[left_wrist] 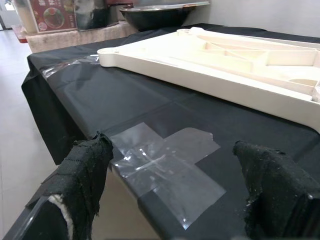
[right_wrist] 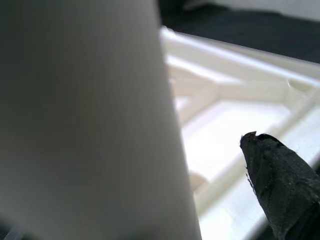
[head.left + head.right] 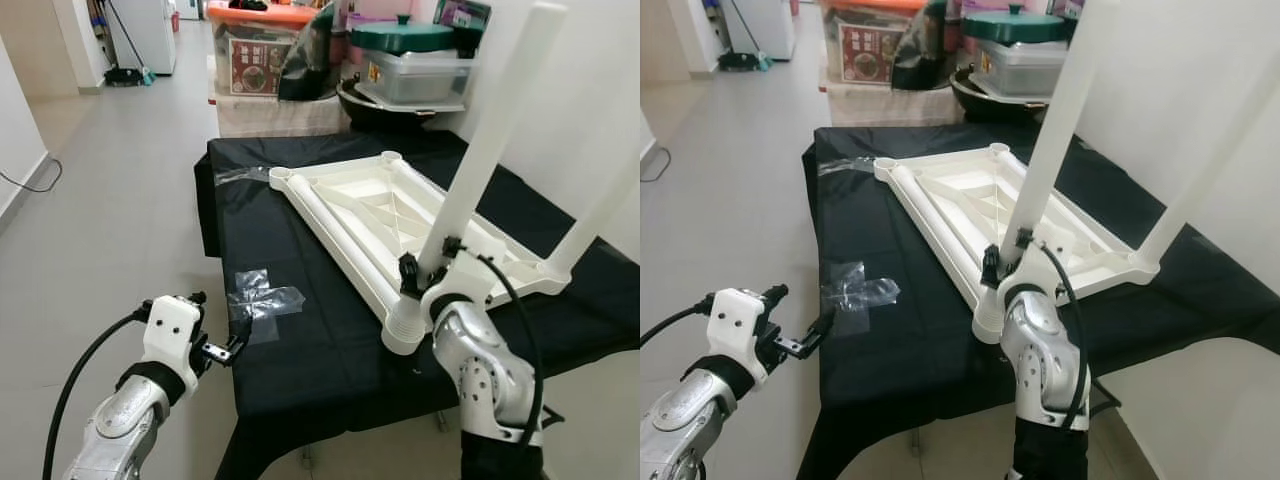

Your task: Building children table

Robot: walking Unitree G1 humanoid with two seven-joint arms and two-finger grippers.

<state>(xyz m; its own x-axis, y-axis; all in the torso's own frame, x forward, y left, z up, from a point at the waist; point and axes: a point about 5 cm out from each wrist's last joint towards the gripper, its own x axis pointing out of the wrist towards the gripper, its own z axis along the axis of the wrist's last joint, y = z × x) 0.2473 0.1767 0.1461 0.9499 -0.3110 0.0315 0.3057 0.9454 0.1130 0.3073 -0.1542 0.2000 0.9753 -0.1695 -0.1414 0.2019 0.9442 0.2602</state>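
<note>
A white children's tabletop [image 3: 365,215] lies upside down on a table covered in black cloth [image 3: 300,360]. A white leg [image 3: 490,130] stands up from the corner socket [image 3: 403,335] nearest me. My right gripper [image 3: 428,262] is open at that leg just above the socket; in the right wrist view the leg [image 2: 85,120] sits beside one black finger [image 2: 280,180]. A second leg [image 3: 600,215] rises at the right corner. My left gripper [image 3: 228,350] hangs open at the table's front left edge, its fingers [image 1: 82,170] spread wide before a clear tape patch [image 1: 165,165].
Behind the table stand a dark wok [image 3: 385,100], a lidded container with a green top [image 3: 410,60] and an orange-lidded box [image 3: 260,50]. A white wall [image 3: 590,80] runs along the right. Bare floor [image 3: 100,200] lies to the left, with a cable near the wall.
</note>
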